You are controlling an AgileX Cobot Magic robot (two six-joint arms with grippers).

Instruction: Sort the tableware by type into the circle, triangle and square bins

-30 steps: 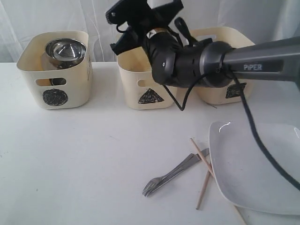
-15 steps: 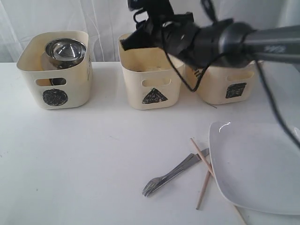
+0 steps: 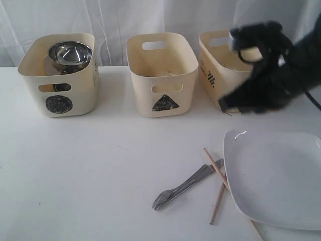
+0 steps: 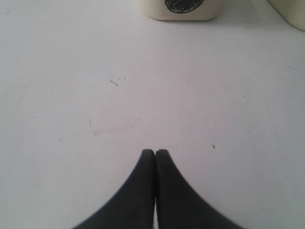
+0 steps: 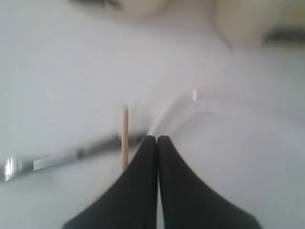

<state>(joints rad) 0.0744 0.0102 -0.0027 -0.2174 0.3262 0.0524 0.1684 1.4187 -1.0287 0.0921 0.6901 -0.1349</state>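
Unsorted tableware lies in front of the three bins.
The large white plate (image 3: 276,181) lies on the table at front right. Steel bowls (image 3: 70,54) are in the circle bin (image 3: 35,75). The left gripper (image 4: 155,151) and right gripper (image 5: 157,138) are both closed and hold nothing. The fork (image 3: 183,188) and the crossed chopsticks (image 3: 218,193) lie just beside the plate.

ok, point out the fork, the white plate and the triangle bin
fork (image 3: 161,200), exterior view, on its tines.
white plate (image 3: 281,175), exterior view, on its bare middle.
triangle bin (image 3: 141,95), exterior view, on its front wall.
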